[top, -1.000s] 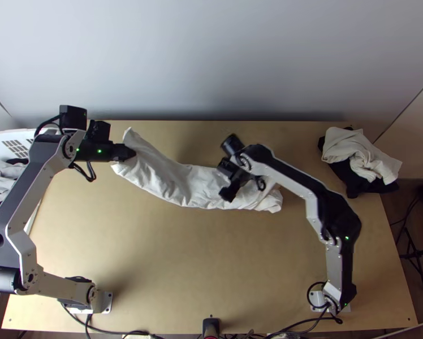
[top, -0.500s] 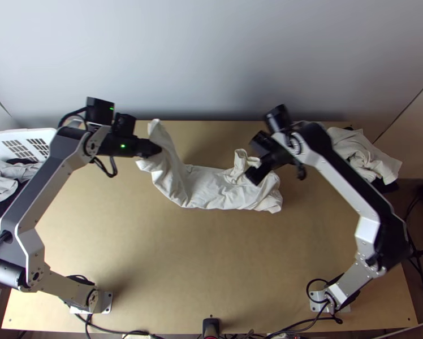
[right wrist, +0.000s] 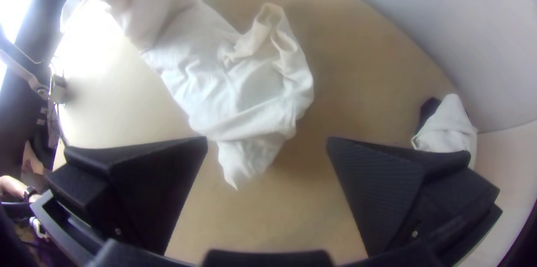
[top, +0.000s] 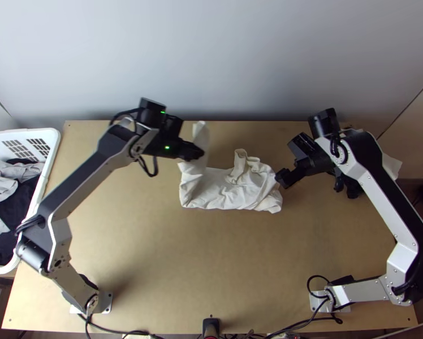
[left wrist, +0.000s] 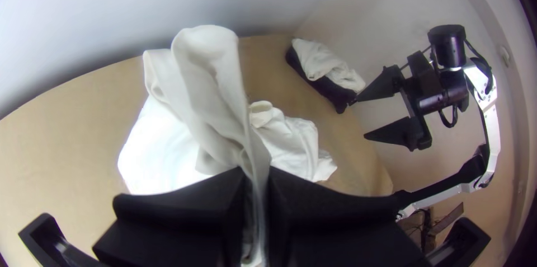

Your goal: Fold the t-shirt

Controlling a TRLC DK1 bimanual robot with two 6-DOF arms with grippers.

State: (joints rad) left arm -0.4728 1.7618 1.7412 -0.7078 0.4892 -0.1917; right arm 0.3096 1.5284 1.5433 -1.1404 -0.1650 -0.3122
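Upper centre of the frame, the left pincer (top: 195, 152) clenches the raised end of the shirt (top: 231, 189), midway through a fold, it seems; next, lay that end rightward over the rest. The right pincer (top: 283, 178) gapes, released, beside it; the table (top: 211, 254) offers more room below than toward its far edge.

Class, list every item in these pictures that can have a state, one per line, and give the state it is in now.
T-shirt: bunched, one end lifted, the rest on the table
Left gripper: shut on the t-shirt
Right gripper: open
White basket: upright, holding clothes
Clothes in the basket: bunched
Light cloth: bunched on the dark cloth
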